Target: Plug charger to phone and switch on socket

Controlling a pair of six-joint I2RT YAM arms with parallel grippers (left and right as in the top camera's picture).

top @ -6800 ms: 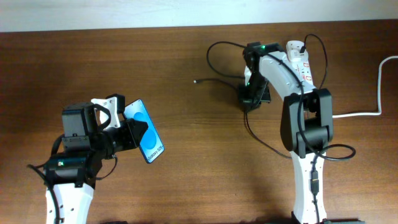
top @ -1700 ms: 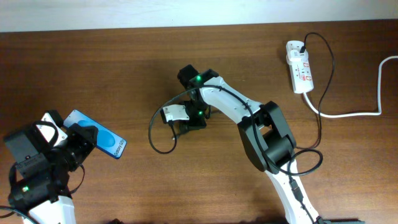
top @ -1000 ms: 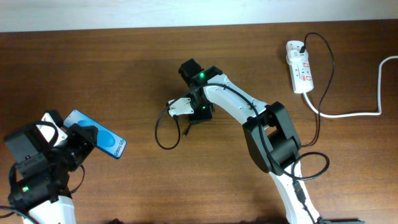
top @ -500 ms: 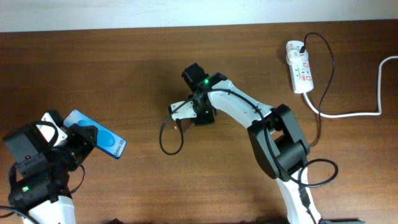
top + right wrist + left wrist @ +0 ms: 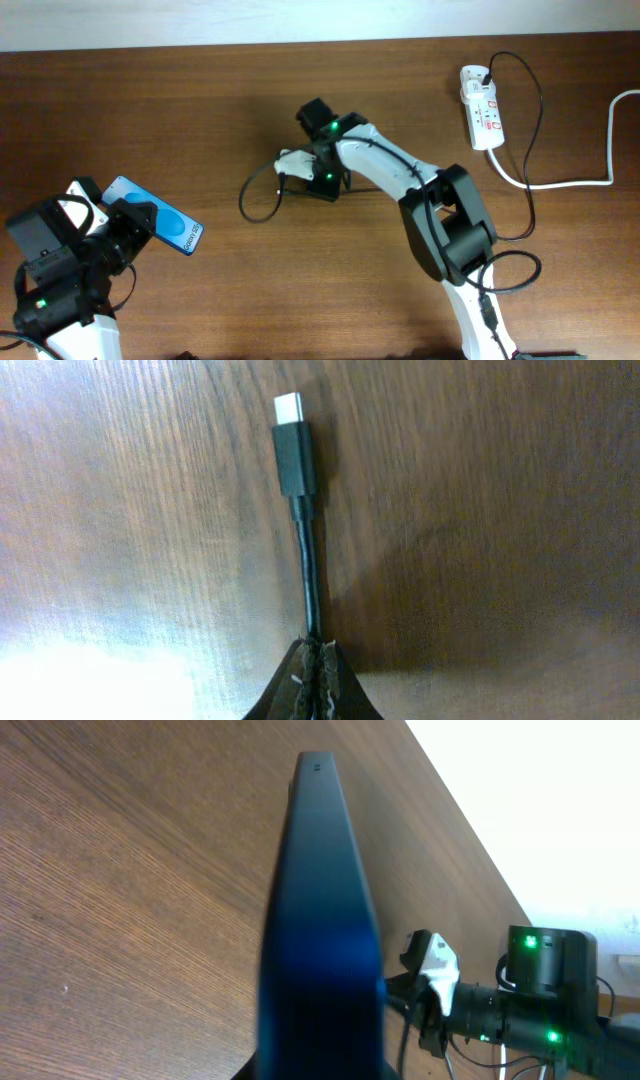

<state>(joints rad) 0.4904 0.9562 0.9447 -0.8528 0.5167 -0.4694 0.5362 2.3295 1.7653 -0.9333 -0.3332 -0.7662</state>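
The charger (image 5: 309, 565) is a thin black cable ending in a short black connector with a pale metal tip. The right wrist view shows that tip lying flat on the wood, pointing away from the right claw (image 5: 314, 668). The claw's fingers are pinched narrow on the cable just behind the connector.

From overhead, the charger (image 5: 247, 199) lies nearly straight on the table (image 5: 200, 100) under the right claw (image 5: 288, 166), at mid-table towards the far edge. It then runs off to the right and curves up to a black plug at the far end of the socket (image 5: 482, 112). The socket is a white strip with red-marked switches near the far right corner, and its thick white cord (image 5: 590, 181) leads to the right edge.

The phone (image 5: 162, 223), its screen bright blue, sits tilted near the left edge, clamped in the left claw (image 5: 133, 217). The left wrist view shows the phone (image 5: 320, 920) edge-on, as a dark blurred slab.
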